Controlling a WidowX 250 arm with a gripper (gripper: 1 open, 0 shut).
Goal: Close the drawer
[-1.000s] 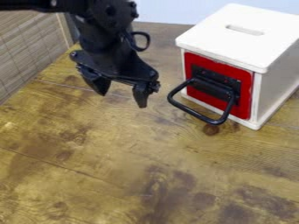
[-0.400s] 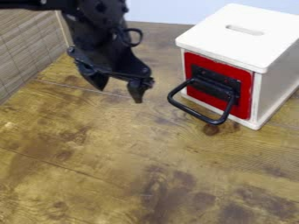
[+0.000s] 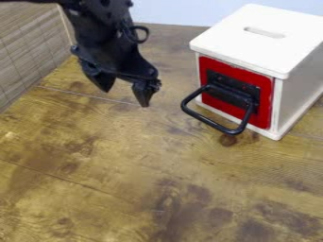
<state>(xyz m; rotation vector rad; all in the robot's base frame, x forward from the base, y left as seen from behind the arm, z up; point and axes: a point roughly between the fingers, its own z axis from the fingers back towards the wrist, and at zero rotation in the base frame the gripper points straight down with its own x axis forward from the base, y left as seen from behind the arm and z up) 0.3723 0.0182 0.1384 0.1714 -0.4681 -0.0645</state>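
Note:
A white box (image 3: 280, 38) stands at the right on the wooden table (image 3: 127, 180). Its red drawer (image 3: 235, 92) has a black panel and a big black wire loop handle (image 3: 214, 112) that reaches out toward the table's middle. The drawer front sits flush in the box face. To the left of the handle my black gripper (image 3: 123, 91) hangs above the table, pointing down. Its fingers (image 3: 143, 95) are spread open with nothing between them. A clear gap separates the gripper from the handle.
A slot (image 3: 263, 32) is cut in the box's top. A ribbed brown wall (image 3: 28, 52) runs along the left edge. Bare wood fills the front and middle of the table.
The gripper has drifted a little left and away from the handle, still open. The drawer and box have not moved.

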